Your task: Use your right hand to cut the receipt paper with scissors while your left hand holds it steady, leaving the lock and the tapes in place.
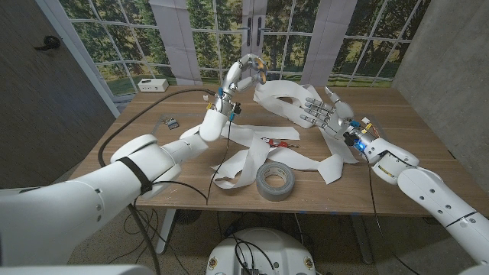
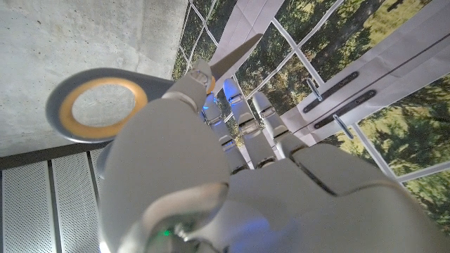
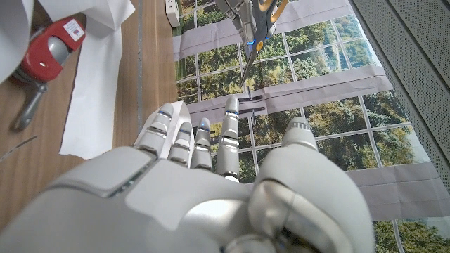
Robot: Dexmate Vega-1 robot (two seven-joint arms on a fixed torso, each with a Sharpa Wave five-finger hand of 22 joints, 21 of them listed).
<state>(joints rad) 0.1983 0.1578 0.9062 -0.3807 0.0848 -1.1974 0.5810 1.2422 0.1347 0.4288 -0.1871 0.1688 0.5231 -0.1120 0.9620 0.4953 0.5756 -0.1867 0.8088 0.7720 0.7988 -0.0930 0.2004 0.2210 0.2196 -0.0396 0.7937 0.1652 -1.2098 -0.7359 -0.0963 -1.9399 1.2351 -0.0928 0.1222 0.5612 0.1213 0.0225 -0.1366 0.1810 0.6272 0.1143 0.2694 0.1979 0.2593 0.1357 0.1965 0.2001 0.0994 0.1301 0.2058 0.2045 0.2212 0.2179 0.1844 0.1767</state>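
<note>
Receipt paper: the long white strip of receipt paper (image 1: pixel 252 145) is lying in loose loops across the middle of the wooden table (image 1: pixel 382 164), one end rising toward the raised right hand.
Scissors: the grey-and-orange-handled scissors (image 1: pixel 248 72) are being held up above the far end of the receipt paper; in the left wrist view the orange-lined ring handle (image 2: pixel 98 105) and a pale blade are showing past the hand.
Left hand: the left hand (image 1: pixel 237 80) is gripping the scissors, fingers curled round the handles, raised well above the paper.
Right hand: the right hand (image 1: pixel 321 111) is hovering beside the paper with fingers spread and holding nothing; whether it is touching the strip cannot be told.
Tape roll: the grey roll of duct tape (image 1: pixel 275 182) is sitting just beside the paper's near loops.
Red item: a small red-and-silver object (image 3: pixel 46 49), possibly the lock, is lying against the paper.
Small metal item: a small object (image 1: pixel 171 121) is lying well left of the paper.
</note>
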